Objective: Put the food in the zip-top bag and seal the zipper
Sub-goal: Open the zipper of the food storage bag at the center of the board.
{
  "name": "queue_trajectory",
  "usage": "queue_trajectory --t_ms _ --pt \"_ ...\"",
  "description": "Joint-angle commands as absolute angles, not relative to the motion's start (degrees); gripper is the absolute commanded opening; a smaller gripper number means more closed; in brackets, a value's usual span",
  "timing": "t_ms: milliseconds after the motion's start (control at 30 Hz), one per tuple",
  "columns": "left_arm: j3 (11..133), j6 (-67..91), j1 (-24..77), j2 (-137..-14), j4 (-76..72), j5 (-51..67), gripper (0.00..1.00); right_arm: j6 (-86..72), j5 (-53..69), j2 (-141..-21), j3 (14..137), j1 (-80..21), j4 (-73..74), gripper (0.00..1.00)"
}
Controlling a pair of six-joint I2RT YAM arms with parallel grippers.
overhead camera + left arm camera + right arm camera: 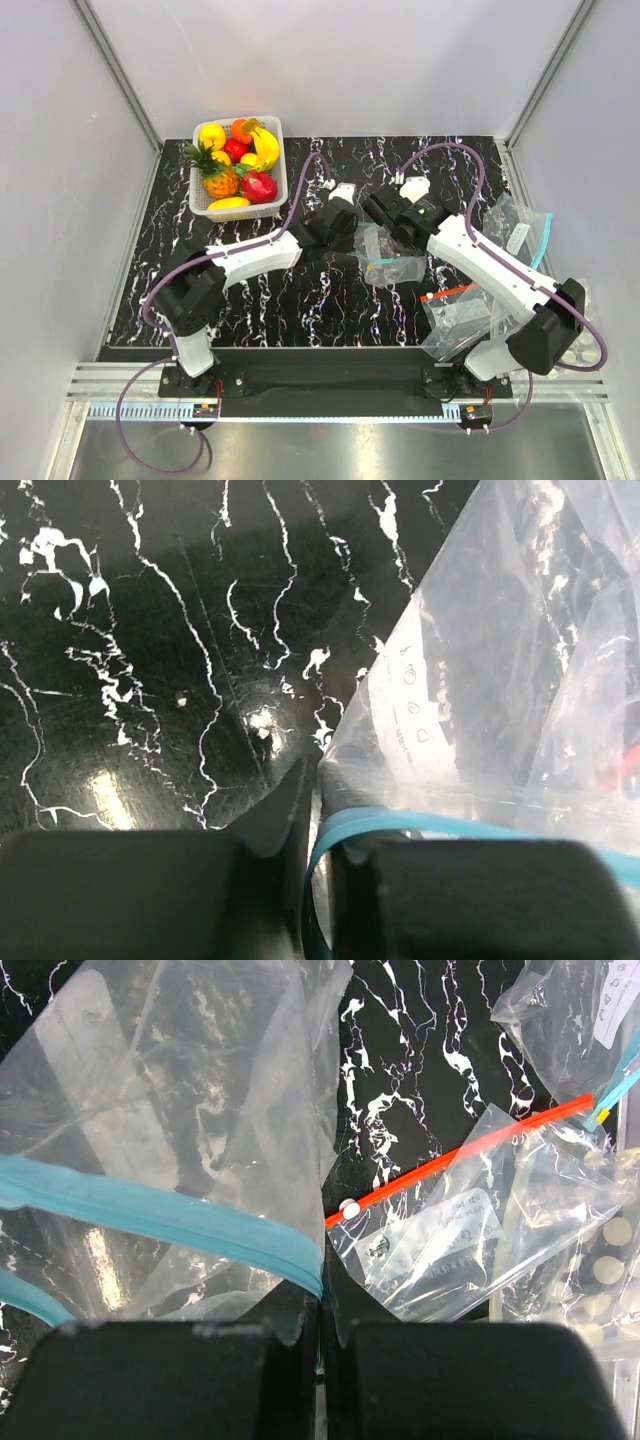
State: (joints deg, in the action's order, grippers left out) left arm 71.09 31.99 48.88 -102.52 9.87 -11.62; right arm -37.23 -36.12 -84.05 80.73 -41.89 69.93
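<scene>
A black marble-patterned table (300,305) with white veins sits between plain white walls. At its far-left corner a white basket (281,165) holds the toy fruit, among them a pineapple (219,179), a round orange fruit (243,128) and a yellow mango-like fruit (228,203). The zip-top bag (392,252) hangs crumpled and empty near the table's centre, between the two arms. The left gripper (318,792) has its fingers nearly together, pinching the teal zipper (160,1217) at one end. The right gripper (320,1310) is pressed together on the strip's other end. A second clear bag with a red-orange strip (455,1165) lies toward the table's near-right corner.
</scene>
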Motion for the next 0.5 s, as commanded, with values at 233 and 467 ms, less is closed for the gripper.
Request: queue_trajectory --t_ms 233,467 --pt "68.5 29.0 48.8 -96.6 0.9 -1.8 0.67 -32.3 -34.8 -82.9 79.8 -42.3 61.4 0.04" --pt "67.2 27.9 48.7 -89.0 4.7 -1.2 0.85 -31.6 -39.1 -89.5 84.3 -42.2 61.6 0.00"
